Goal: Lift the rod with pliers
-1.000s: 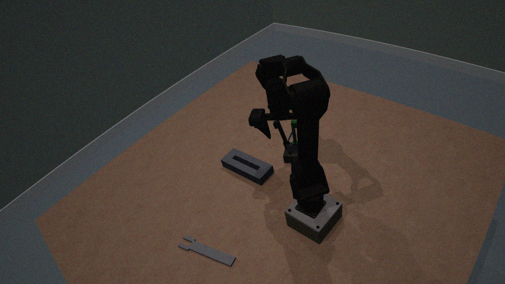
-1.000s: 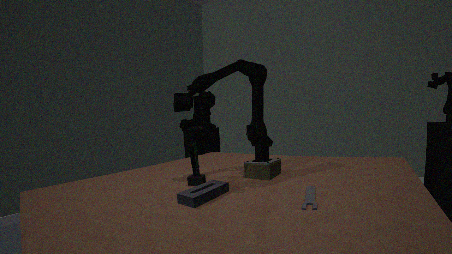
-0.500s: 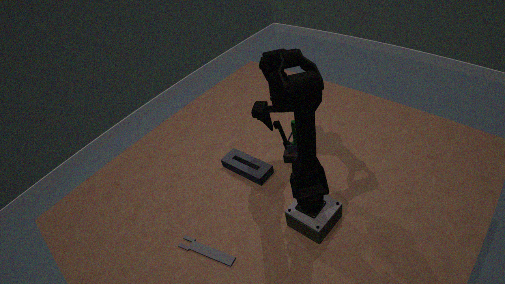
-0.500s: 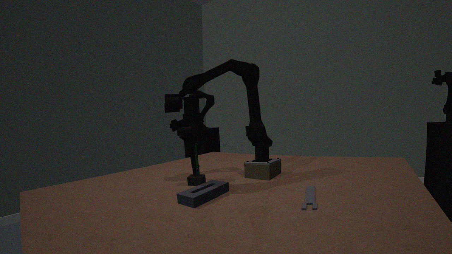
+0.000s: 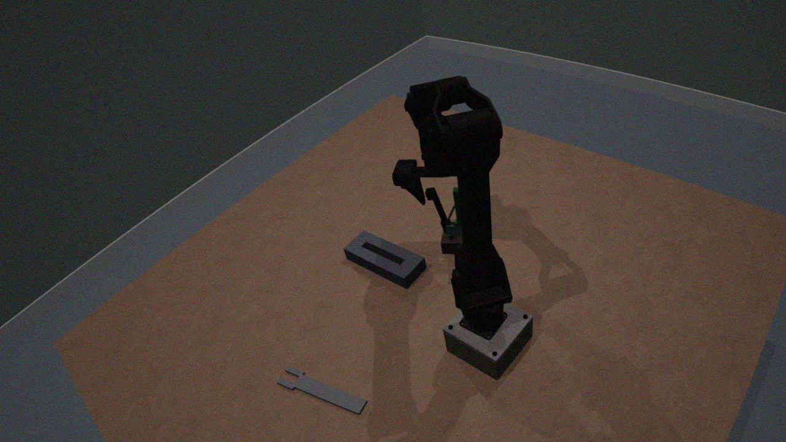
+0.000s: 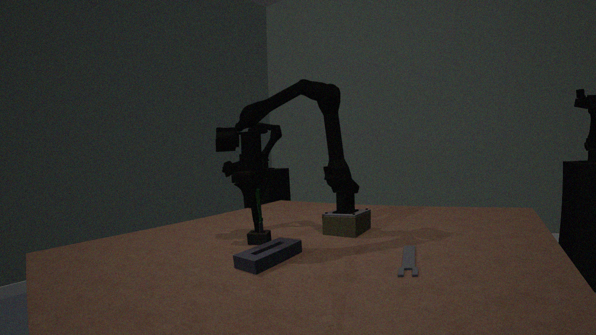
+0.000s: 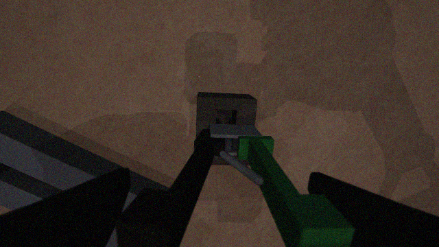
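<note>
The pincer is found wide open, with nothing gripped; its fingers are pointed down towards the desk. The locking pliers are seated in the holster, stood upright with handles uppermost and spread; in the wrist view both the black handle and the green handle are framed between the pincer's fingers, the black one at the image's left and the green one at its right; whether either handle is touched cannot be told.

The grey block is set flat near the holster; a narrow channel is cut lengthwise in its top; the rod cannot be made out in the dark slot; the channel is placed to the side of the pincer, not beneath it.

A flat fork-ended bar is laid on the desk, well apart from the holster; the black arm is mounted on a box-shaped base and is arched over towards the pliers; lighting is noted as dim.
</note>
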